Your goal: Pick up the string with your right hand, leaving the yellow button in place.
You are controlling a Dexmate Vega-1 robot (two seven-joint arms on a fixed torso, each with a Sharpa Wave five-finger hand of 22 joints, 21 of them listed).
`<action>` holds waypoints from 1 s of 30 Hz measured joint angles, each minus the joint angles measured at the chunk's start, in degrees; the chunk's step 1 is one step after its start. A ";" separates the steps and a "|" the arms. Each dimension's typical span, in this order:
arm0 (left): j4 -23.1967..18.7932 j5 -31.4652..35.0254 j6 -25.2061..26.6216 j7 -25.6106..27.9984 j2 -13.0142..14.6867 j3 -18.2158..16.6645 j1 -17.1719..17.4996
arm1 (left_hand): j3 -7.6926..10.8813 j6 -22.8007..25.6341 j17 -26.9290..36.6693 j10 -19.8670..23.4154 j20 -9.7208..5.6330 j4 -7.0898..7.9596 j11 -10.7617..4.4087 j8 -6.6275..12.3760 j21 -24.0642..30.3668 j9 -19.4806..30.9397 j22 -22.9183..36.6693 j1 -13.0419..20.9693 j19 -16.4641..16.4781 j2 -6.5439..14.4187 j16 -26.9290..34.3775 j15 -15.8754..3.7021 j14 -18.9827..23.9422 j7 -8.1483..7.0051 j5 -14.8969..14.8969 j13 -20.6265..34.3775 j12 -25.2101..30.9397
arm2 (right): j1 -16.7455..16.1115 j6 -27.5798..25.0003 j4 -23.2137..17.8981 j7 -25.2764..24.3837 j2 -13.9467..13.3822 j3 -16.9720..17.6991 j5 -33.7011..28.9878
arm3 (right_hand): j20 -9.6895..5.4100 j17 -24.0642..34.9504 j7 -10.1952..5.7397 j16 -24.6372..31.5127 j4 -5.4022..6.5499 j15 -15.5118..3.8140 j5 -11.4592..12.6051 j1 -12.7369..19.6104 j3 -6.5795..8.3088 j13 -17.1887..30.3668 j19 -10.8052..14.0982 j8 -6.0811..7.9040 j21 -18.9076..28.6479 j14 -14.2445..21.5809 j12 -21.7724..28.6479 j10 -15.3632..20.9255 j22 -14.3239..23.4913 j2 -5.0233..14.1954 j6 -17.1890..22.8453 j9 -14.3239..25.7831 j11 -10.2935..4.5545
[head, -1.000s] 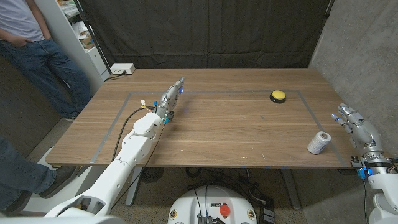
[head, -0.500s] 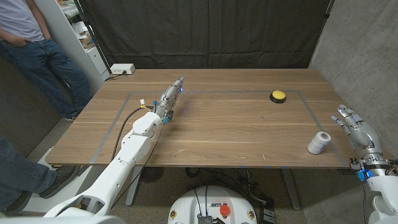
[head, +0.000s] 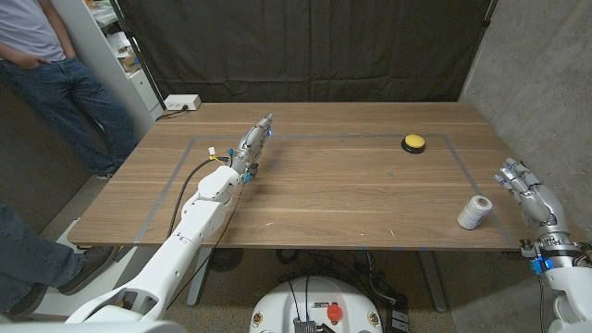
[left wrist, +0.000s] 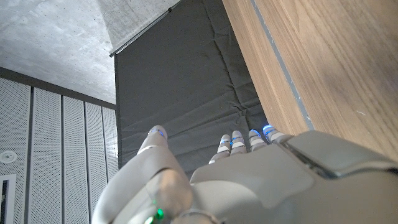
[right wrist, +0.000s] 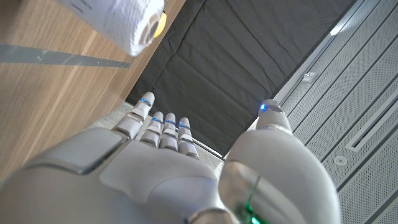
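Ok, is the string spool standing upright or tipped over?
Upright. In the head view the string spool stands on end on the table, its round top face up.

From my remote station I judge this to be a robotics lab or test room, not a home. The wooden table (head: 324,185) carries a taped rectangle (head: 185,176) marking a work area. Black curtains (head: 305,46) hang behind it as a backdrop, beside a bare concrete wall (head: 536,74). A white shelf unit (head: 125,55) with clutter stands at the far left. A person (head: 46,74) in jeans stands nearby watching.
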 measured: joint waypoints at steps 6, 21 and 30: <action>0.39 -0.03 -0.31 -0.05 -0.12 -0.04 -0.11 | -0.22 0.21 0.00 0.22 -0.64 -0.22 0.22 0.00 0.00 0.00 0.00 0.00 -0.21 0.00 0.00 0.00 0.00 -0.20 0.00 0.00 0.00 | -0.53 0.78 0.06 -0.55 0.23 0.05 -1.23 | 0.01 0.00 0.22 -0.43 -0.20 0.10 0.45 0.29 -0.21 0.00 -0.82 -0.45 -0.32 -0.72 -0.33 -1.03 0.00 -0.29 -0.82 0.00 0.21; 0.80 -0.19 -0.62 -0.24 -0.18 -0.30 -0.20 | -0.22 0.21 0.00 0.22 -0.64 -0.22 0.21 0.00 -0.39 0.00 0.00 0.00 -0.21 0.00 0.00 0.00 0.00 -0.20 0.00 0.00 0.00 | -1.41 2.39 -0.17 -2.17 0.66 0.01 -4.90 | -0.01 -0.01 0.31 -0.85 -0.50 0.53 1.44 0.29 -0.51 0.29 -2.04 -0.45 -1.04 -2.57 -0.66 -2.36 0.00 -0.30 -1.74 0.00 0.31; 1.09 -0.22 -0.67 -0.37 -0.19 -0.31 -0.50 | -0.22 0.20 0.00 0.22 -0.63 -0.21 0.21 0.00 -0.39 0.00 0.00 0.00 -0.21 0.00 0.00 0.00 0.00 -0.20 0.00 0.00 0.01 | -2.02 3.02 -0.50 -3.15 1.03 -0.13 -6.88 | -0.42 0.27 -0.31 -0.84 -0.67 0.61 2.22 0.83 -0.68 0.29 -2.44 -1.41 -1.10 -3.28 -1.13 -4.50 0.13 -0.24 -4.60 0.00 0.21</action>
